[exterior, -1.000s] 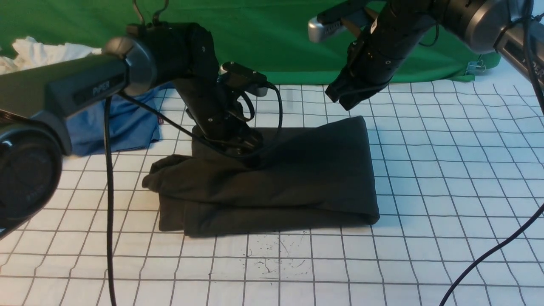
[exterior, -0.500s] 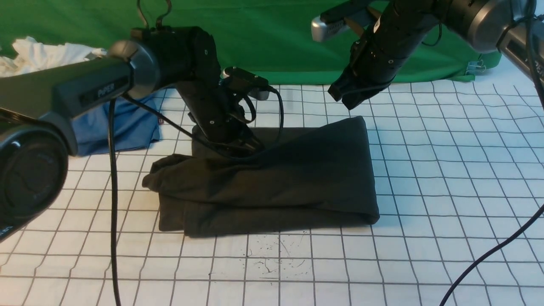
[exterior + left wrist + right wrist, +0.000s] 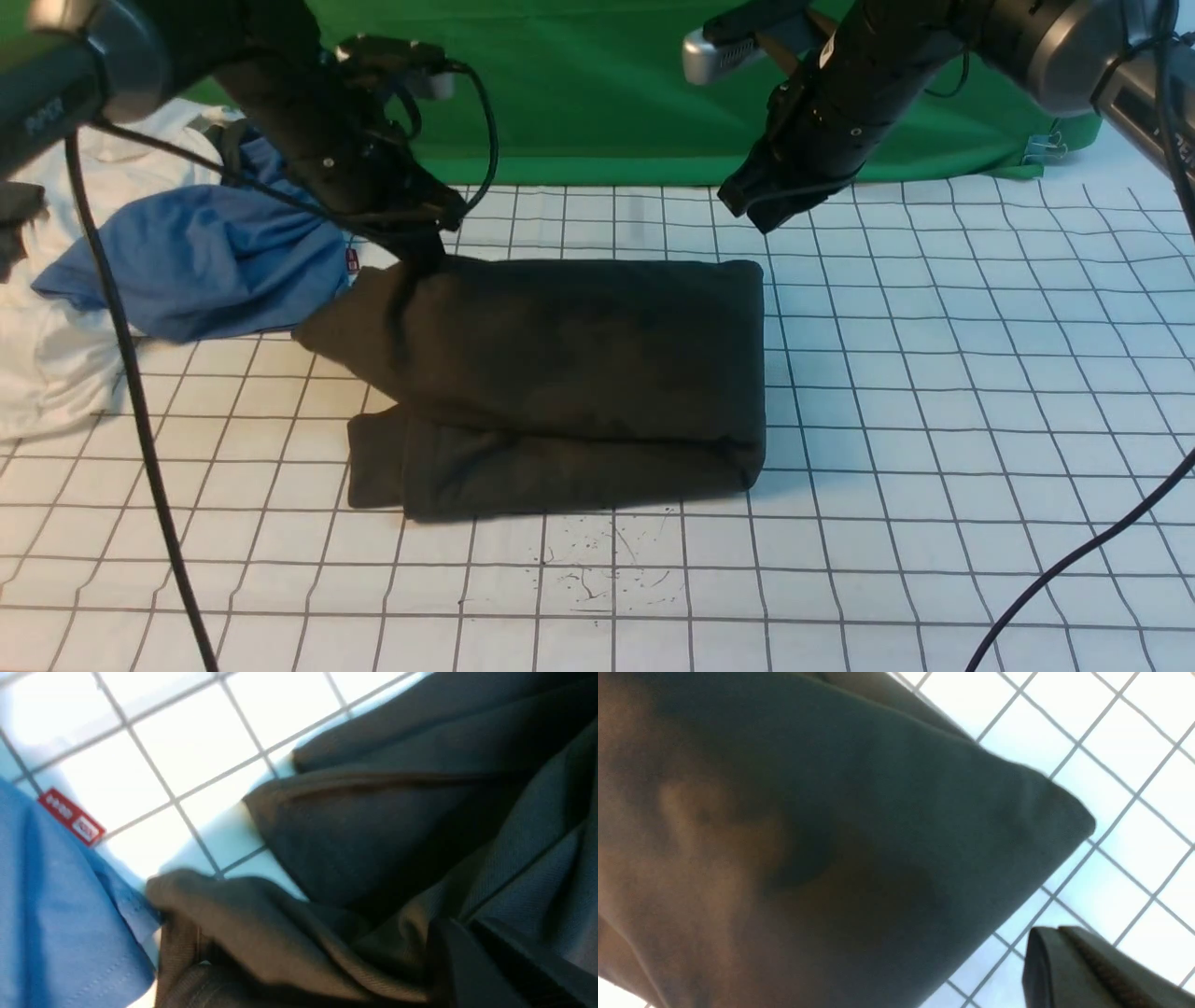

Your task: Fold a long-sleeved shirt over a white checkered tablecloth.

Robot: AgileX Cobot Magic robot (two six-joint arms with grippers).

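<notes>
The long-sleeved shirt (image 3: 579,373) is a black, thick folded bundle in the middle of the white checkered tablecloth (image 3: 934,420). My left gripper (image 3: 425,247) is shut on the shirt's upper layer at its far left corner and holds that flap raised. In the left wrist view, dark cloth (image 3: 373,835) bunches round the shut jaws (image 3: 448,952). My right gripper (image 3: 761,219) hangs shut and empty above the cloth, just past the shirt's far right corner. The right wrist view has its fingertips (image 3: 1057,938) over bare squares beside the shirt (image 3: 831,835).
A blue shirt (image 3: 215,261) with a small red tag (image 3: 72,816) lies at the far left, touching the black flap. White garments (image 3: 47,345) are heaped left of it. A green backdrop cloth (image 3: 579,93) closes the rear. Ink scribbles (image 3: 597,569) mark the cloth near the front.
My left gripper shut on the shirt's top layer, then rose and swung left and back with it. The shirt's right edge drew leftward. The right arm barely moved.
</notes>
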